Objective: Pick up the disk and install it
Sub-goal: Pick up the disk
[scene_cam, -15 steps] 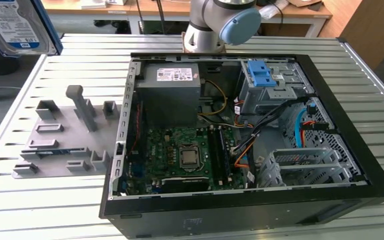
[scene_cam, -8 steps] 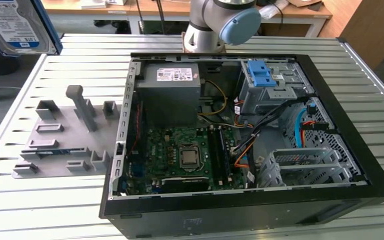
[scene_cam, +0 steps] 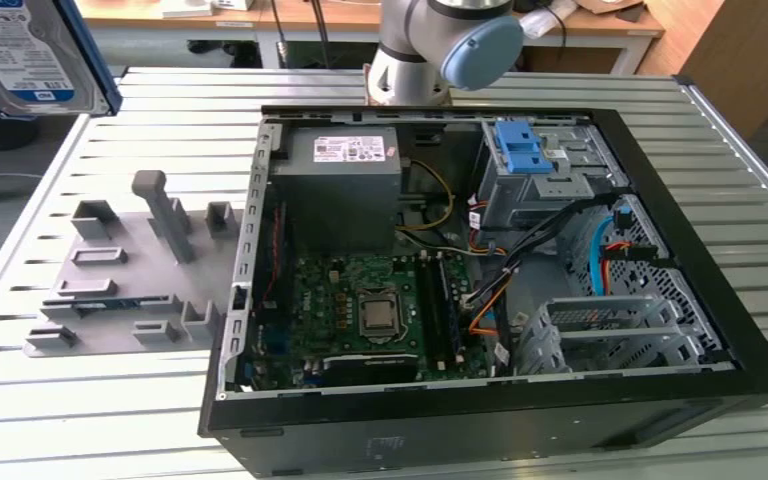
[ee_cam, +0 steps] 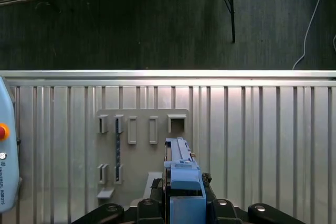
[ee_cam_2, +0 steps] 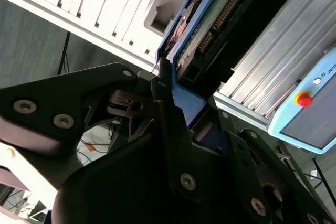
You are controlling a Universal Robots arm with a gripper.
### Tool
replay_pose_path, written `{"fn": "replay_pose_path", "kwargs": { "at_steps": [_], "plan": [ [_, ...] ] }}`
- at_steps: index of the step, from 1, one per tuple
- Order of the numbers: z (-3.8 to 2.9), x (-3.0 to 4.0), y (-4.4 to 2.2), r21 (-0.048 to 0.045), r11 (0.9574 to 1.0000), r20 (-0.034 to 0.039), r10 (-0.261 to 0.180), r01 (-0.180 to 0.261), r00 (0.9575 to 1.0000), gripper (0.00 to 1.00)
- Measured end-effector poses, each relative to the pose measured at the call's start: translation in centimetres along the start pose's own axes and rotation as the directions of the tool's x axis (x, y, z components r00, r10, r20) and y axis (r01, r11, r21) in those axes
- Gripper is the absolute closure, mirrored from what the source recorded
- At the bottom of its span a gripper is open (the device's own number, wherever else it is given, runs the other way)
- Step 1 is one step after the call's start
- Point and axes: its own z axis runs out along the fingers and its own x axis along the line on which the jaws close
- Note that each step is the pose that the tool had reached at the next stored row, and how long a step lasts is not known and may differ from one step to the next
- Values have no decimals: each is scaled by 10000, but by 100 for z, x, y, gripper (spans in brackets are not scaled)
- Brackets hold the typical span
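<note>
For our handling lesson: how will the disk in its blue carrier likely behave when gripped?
The disk is probably stiff and heavy for its size: metal body, rigid-looking blue carrier. Its exposed circuit board looks fragile, so knocks seem risky.

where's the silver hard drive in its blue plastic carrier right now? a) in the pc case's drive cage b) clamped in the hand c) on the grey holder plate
b: in both wrist views the silver hard drive in its blue plastic carrier sits clamped in the black hand, with the grey holder plate beneath it.
</note>
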Motion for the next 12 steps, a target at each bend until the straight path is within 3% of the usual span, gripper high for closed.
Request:
{"fn": "replay_pose_path", "kwargs": {
  "at_steps": [6,12],
  "plan": [
    [1,86,-11,2,10000,1,0,0,10000,64],
    [1,108,-102,-15,10000,0,0,0,10000,64]
  ]
}}
